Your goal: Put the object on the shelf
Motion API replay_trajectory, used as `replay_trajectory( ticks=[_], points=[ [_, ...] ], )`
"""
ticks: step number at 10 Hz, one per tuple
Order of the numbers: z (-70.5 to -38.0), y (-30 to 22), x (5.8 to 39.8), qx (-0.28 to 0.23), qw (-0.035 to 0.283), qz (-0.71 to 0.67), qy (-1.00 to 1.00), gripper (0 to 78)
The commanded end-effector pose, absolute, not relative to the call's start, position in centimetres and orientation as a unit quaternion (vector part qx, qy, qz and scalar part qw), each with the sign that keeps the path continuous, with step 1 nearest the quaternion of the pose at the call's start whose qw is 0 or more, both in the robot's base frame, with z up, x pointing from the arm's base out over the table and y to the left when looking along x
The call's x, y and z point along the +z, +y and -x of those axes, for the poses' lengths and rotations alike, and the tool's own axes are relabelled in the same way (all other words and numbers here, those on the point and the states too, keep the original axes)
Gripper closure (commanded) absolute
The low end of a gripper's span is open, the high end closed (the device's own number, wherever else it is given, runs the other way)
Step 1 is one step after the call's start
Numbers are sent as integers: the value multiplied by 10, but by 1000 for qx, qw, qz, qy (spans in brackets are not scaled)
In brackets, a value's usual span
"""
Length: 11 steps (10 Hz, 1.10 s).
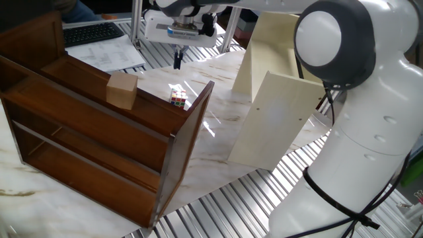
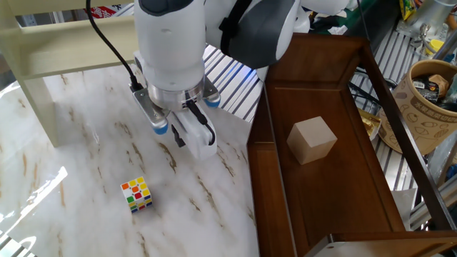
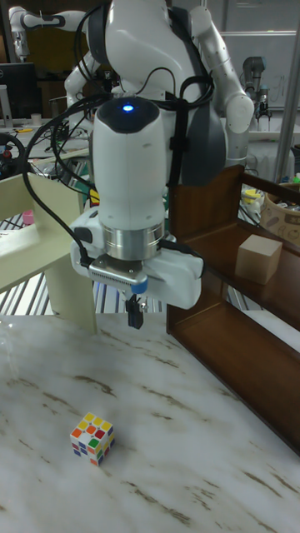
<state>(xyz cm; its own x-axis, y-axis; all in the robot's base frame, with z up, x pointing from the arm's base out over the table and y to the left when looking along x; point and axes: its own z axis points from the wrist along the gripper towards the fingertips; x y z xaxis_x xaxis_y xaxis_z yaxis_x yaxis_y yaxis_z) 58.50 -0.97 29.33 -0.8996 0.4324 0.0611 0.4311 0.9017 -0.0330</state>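
Observation:
The object, a small cube with coloured stickers (image 1: 178,98) (image 2: 136,195) (image 3: 92,439), lies on the marble table, free of the gripper. My gripper (image 1: 177,62) (image 2: 180,140) (image 3: 135,318) hangs above the table, a short way beyond the cube and off to its side, pointing down. Its dark fingers stand together with nothing between them. The shelf, a cream panelled unit (image 1: 277,106) (image 2: 43,50) (image 3: 33,250), stands at the table's edge, apart from both cube and gripper.
A dark brown wooden shelf unit (image 1: 99,132) (image 2: 321,178) (image 3: 242,325) stands close to the cube, with a tan wooden block (image 1: 122,90) (image 2: 312,140) (image 3: 257,258) on one board. A keyboard (image 1: 92,32) lies at the back. A patterned tub (image 2: 428,93) sits behind the brown unit.

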Motion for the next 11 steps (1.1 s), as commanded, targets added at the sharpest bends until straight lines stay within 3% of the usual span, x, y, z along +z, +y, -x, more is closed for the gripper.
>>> replay_trajectory(
  ticks=[1,7,11],
  points=[
    [-585,-10,295,7,33,219,-975,776],
    [-598,-18,289,8,38,216,-975,776],
    [-614,-36,264,11,31,195,-980,776]
  ],
)
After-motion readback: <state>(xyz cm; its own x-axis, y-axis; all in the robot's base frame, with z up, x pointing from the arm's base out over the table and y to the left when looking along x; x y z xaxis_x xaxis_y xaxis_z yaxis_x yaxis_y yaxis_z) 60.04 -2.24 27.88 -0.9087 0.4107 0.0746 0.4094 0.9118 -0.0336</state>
